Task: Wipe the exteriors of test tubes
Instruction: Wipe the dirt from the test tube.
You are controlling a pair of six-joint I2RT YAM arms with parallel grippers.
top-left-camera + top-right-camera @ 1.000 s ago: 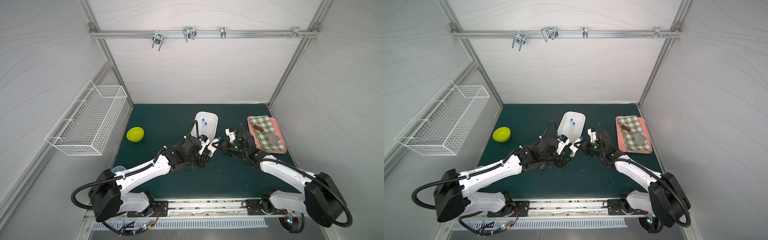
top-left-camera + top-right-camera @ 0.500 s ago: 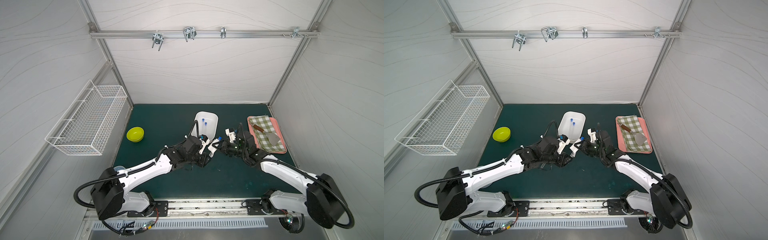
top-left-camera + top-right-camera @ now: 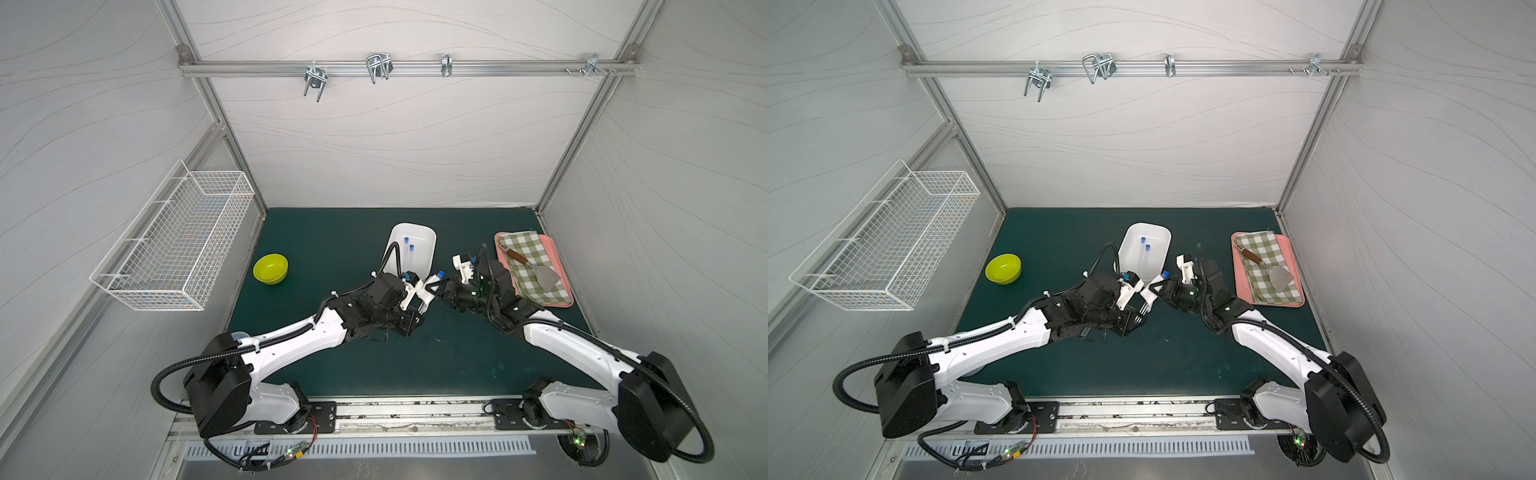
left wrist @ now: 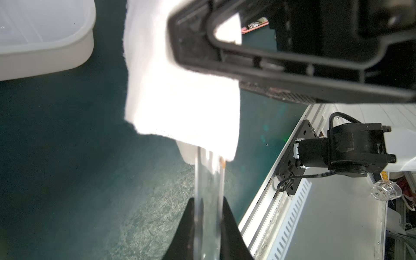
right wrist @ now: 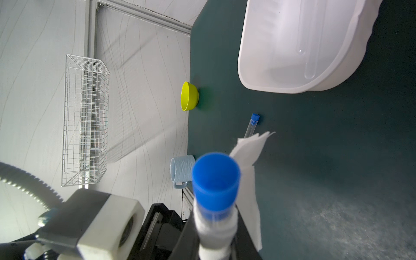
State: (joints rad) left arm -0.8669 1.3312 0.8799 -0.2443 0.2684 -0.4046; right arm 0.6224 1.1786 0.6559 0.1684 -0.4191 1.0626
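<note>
The L and R arms meet over the middle of the green surface (image 3: 415,365), just in front of the white tub (image 3: 415,227). The left pincer (image 4: 209,202) is pressed together on the clear lower part of one test tube (image 4: 208,175), w/ a black finger on each side of the glass. The upper part of this tube is wrapped in the white cloth (image 4: 180,90). The right pincer (image 5: 215,225) pinches that cloth around the tube, just under the blue cap (image 5: 216,180). A free corner of the cloth hangs beside it. The tube is held above the surface, w/ the cap end farther from the arm bases.

Inside the tub lie two more test tubes (image 3: 411,248), side by side. A fourth test tube (image 5: 250,128) lies flat on the surface near the tub; in the right wrist view the cloth hides its lower part.

If the tubes carry any print, it is too small to read.

The yellow bowl (image 3: 270,268) stands well left of the tub. A light-blue mug (image 5: 181,171) is at the surface edge by the left wall, where the wire basket (image 3: 178,249) hangs. At the right, the pink tray (image 3: 557,304) holds a checked cloth (image 3: 532,262) and a spatula (image 3: 544,276) w/ brown handle.
</note>
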